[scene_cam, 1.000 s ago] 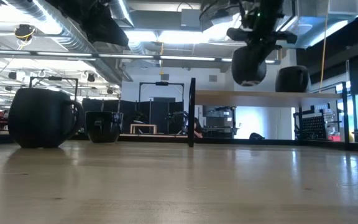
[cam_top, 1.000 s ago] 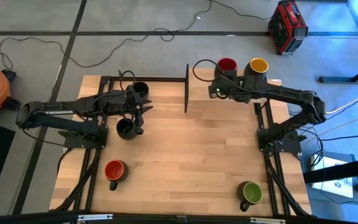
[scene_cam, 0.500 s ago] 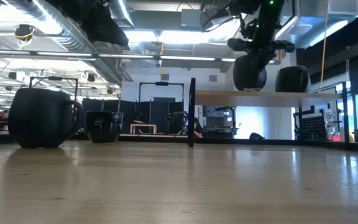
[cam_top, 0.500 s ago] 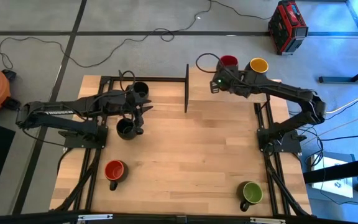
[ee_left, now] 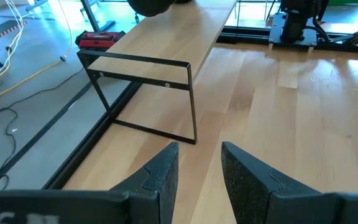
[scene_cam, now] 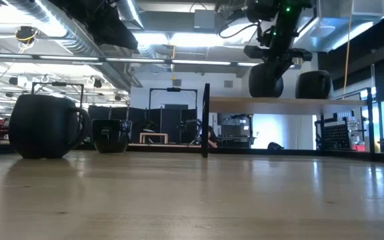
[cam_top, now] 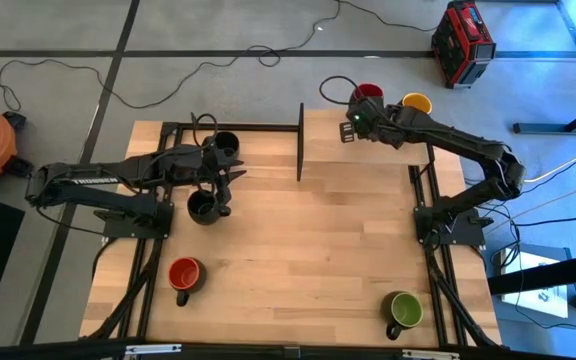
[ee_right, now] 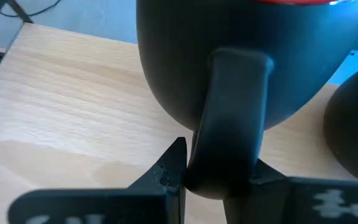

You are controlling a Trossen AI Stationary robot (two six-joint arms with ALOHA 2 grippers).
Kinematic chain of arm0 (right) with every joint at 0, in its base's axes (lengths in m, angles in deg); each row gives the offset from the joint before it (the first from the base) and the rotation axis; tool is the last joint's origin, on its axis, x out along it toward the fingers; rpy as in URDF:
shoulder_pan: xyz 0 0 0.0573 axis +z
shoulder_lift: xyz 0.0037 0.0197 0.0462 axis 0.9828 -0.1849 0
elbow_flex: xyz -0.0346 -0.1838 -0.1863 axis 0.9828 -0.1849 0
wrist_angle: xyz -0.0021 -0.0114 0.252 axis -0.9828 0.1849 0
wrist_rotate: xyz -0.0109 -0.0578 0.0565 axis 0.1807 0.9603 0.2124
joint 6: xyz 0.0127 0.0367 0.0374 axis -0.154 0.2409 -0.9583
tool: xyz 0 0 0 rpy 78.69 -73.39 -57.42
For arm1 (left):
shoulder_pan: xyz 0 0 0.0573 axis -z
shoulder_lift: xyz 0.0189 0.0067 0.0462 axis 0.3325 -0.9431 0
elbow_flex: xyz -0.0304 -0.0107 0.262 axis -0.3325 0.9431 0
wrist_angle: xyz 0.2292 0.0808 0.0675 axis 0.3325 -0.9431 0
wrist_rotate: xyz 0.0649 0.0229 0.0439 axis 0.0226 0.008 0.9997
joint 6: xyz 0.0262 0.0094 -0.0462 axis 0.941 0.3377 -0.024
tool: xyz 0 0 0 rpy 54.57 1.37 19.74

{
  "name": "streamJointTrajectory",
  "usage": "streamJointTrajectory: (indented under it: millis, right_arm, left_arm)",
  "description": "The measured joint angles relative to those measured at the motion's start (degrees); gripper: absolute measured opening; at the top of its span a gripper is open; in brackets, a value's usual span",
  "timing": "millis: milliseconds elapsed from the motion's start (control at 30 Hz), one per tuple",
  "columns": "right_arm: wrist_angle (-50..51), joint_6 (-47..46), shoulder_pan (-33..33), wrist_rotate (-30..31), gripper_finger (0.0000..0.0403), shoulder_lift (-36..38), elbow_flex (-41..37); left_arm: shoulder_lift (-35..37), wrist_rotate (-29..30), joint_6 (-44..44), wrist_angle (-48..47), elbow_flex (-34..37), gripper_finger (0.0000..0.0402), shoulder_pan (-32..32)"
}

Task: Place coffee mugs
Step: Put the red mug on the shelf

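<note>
My right gripper (cam_top: pixel 354 125) is shut on a red-inside mug (cam_top: pixel 366 95), at the far end of a raised wooden shelf (cam_top: pixel 368 150). The mug also shows in the low view (scene_cam: pixel 267 80), its bottom at or just over the shelf top. A yellow-inside mug (cam_top: pixel 415 102) stands on the shelf beside it. My left gripper (cam_top: pixel 231 176) is open and empty between two black-inside mugs (cam_top: pixel 225 143) (cam_top: pixel 202 207) standing on the table. A second red-inside mug (cam_top: pixel 183 273) and a green-inside mug (cam_top: pixel 404 310) stand near the front edge. My right gripper pinches the red-inside mug's handle (ee_right: pixel 232 124) between its two fingers (ee_right: pixel 166 174). The fingers come slanting down from the shelf's near left side and lie across the handle. The mug stays upright; whether its bottom touches the shelf I cannot tell.
An upright thin black frame (cam_top: pixel 300 140) stands at the shelf's left end, and also shows in the left wrist view (ee_left: pixel 145 93). The middle of the wooden table (cam_top: pixel 308 250) is bare. A red case (cam_top: pixel 462 42) and cables lie on the floor beyond.
My right gripper has carried the red-inside mug toward the table's far edge along the shelf and a little down, keeping it upright and next to the yellow-inside mug.
</note>
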Motion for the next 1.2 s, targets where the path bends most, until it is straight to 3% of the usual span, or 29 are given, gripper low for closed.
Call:
streamJointTrajectory:
  millis: [333,1200]
  right_arm:
    - [-6.06,0.0,0.17,-0.37,0.0046,-0.13,-4.74]
    - [-2.29,-0.13,0.15,-1.78,0.0051,0.19,-3.82]
  left_arm:
    - [0.0,0.0,0.0,0.02,0.0,0.0116,0.0]
    - [0.0,-0.02,0.0,1.25,0.0,0.0116,0.01]
